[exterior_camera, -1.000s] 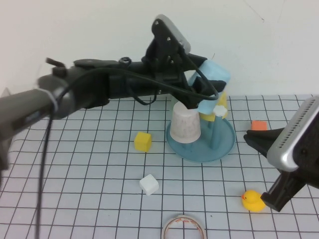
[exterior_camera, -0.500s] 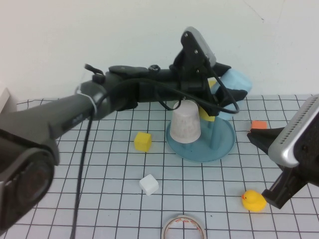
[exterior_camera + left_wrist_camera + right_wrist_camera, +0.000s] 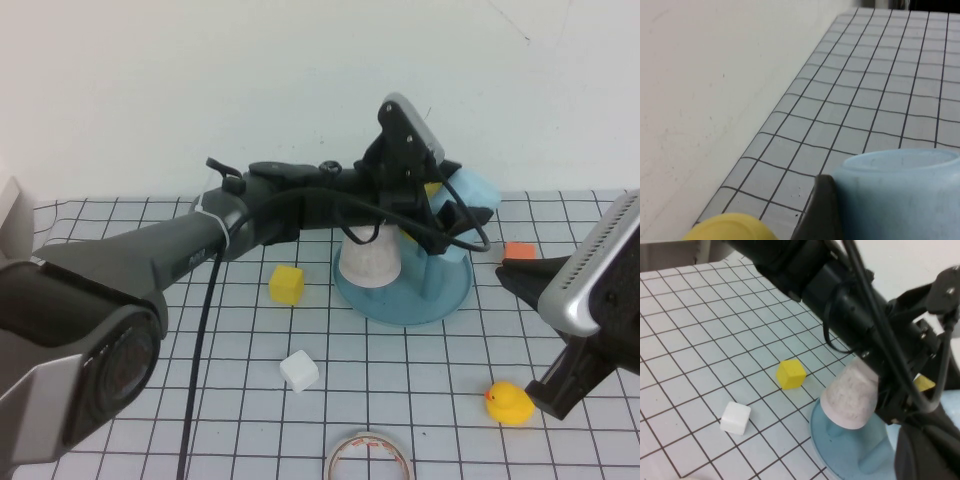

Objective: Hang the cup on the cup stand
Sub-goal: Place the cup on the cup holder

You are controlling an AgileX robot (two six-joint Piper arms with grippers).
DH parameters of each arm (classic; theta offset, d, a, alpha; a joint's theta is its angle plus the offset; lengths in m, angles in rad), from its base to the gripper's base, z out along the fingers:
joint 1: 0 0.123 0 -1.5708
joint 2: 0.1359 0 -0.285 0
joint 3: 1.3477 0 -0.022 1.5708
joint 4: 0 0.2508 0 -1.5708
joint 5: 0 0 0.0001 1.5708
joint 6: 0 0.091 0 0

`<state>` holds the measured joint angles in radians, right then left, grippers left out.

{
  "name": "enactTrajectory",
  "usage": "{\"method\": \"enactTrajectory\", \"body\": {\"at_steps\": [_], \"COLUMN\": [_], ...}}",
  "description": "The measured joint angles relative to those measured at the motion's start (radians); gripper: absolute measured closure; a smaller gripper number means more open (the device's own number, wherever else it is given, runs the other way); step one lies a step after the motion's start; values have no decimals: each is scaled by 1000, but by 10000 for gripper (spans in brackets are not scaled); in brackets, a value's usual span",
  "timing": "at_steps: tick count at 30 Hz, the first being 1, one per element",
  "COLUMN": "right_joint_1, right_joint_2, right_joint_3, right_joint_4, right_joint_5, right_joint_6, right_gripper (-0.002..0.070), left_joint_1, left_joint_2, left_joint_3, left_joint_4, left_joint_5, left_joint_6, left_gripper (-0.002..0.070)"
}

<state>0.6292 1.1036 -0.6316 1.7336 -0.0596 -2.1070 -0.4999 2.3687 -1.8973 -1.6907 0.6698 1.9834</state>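
The light blue cup [image 3: 478,191] hangs tilted over the far right side of the teal cup stand [image 3: 405,296], and my left gripper [image 3: 446,214] is open around it. In the left wrist view the cup [image 3: 900,192] fills the lower corner, with one dark finger [image 3: 822,212] pressed against its side. A speckled white-pink cup [image 3: 370,257] sits upside down on the stand's left peg. One bare peg [image 3: 430,272] stands below the gripper. My right gripper [image 3: 508,276] is shut and holds nothing, parked right of the stand; it shows as a dark mass [image 3: 922,450] in the right wrist view.
A yellow cup [image 3: 431,189] hangs on the stand behind my left gripper. On the gridded mat lie a yellow cube [image 3: 286,283], a white cube [image 3: 299,370], an orange block [image 3: 518,251], a rubber duck [image 3: 508,403] and a tape roll [image 3: 368,455]. The wall is close behind.
My left arm has carried the light blue cup to the right and downward, from above the stand to its far right side. The right arm has stayed where it was.
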Motion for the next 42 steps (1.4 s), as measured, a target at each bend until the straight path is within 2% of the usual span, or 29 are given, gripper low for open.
{"method": "enactTrajectory", "body": {"at_steps": [18, 24, 33, 35, 38, 40, 42], "right_joint_1": [0, 0, 0, 0, 0, 0, 0], "right_joint_2": [0, 0, 0, -1, -11, -31, -63], "right_joint_3": [0, 0, 0, 0, 0, 0, 0], "right_joint_4": [0, 0, 0, 0, 0, 0, 0], "right_joint_5": [2, 5, 8, 8, 4, 4, 2], "right_joint_6": [0, 0, 0, 0, 0, 0, -2], "right_gripper": [678, 678, 678, 678, 678, 678, 678], "left_joint_1": [0, -2, -2, -2, -2, -2, 6], "left_joint_2": [22, 22, 9, -10, -70, -125, -184], "left_joint_3": [-2, -2, -2, -2, -2, -2, -2], "left_joint_4": [2, 0, -3, -1, 1, 9, 70], "left_joint_5": [-23, -40, -63, -63, -71, -86, -107], "left_joint_6": [-2, -12, -54, -54, -54, -66, -98], "left_gripper": [115, 41, 28, 49, 146, 266, 418]}}
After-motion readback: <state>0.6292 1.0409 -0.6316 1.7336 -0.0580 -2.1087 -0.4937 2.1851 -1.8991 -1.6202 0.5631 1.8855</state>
